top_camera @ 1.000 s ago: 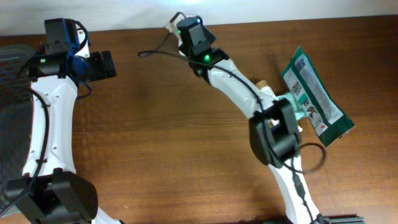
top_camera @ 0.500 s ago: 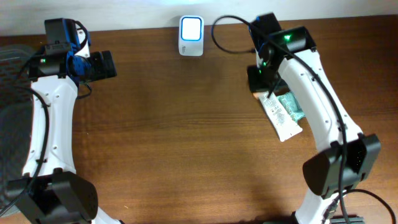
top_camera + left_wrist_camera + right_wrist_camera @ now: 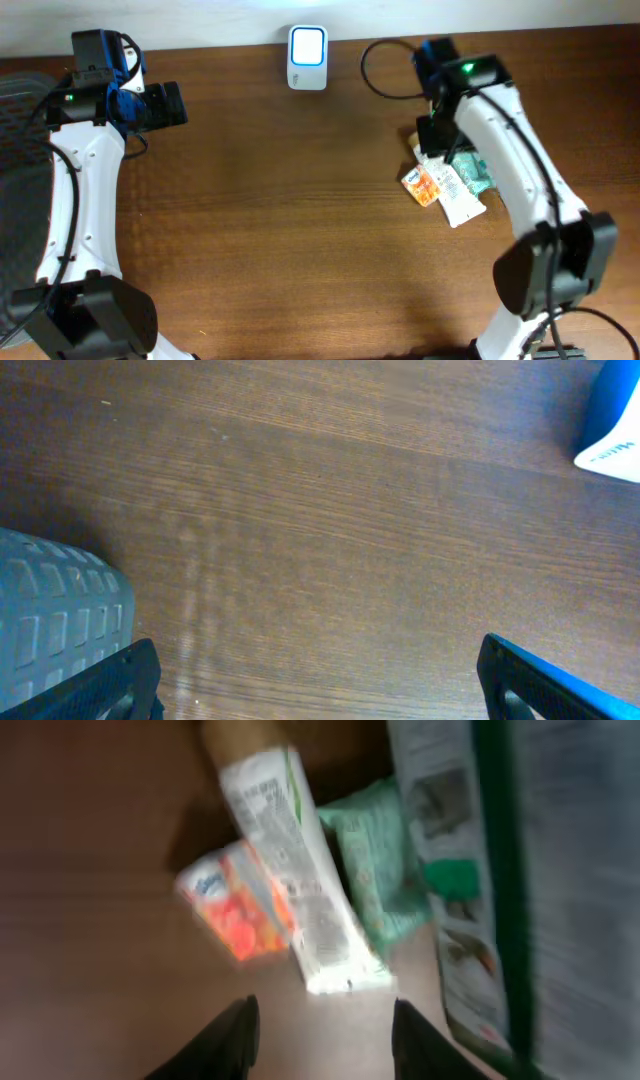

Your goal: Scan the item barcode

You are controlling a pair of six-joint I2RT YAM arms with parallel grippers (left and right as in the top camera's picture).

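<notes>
Right gripper [image 3: 434, 135] [image 3: 322, 1010] hangs with its fingers parted and nothing between them, just above a heap of packets at 3 o'clock on the table [image 3: 280, 210]: an orange packet [image 3: 420, 187] [image 3: 235, 910], a white packet [image 3: 458, 198] [image 3: 300, 890] touching it, a green packet [image 3: 474, 170] [image 3: 375, 860], and a large green-edged bag [image 3: 560, 870] seen from the wrist. Left gripper [image 3: 178, 103] [image 3: 318, 655] is spread wide and empty at 10 o'clock, while the white scanner [image 3: 307, 45] [image 3: 612, 420] sits at 12 o'clock, well apart from the heap
</notes>
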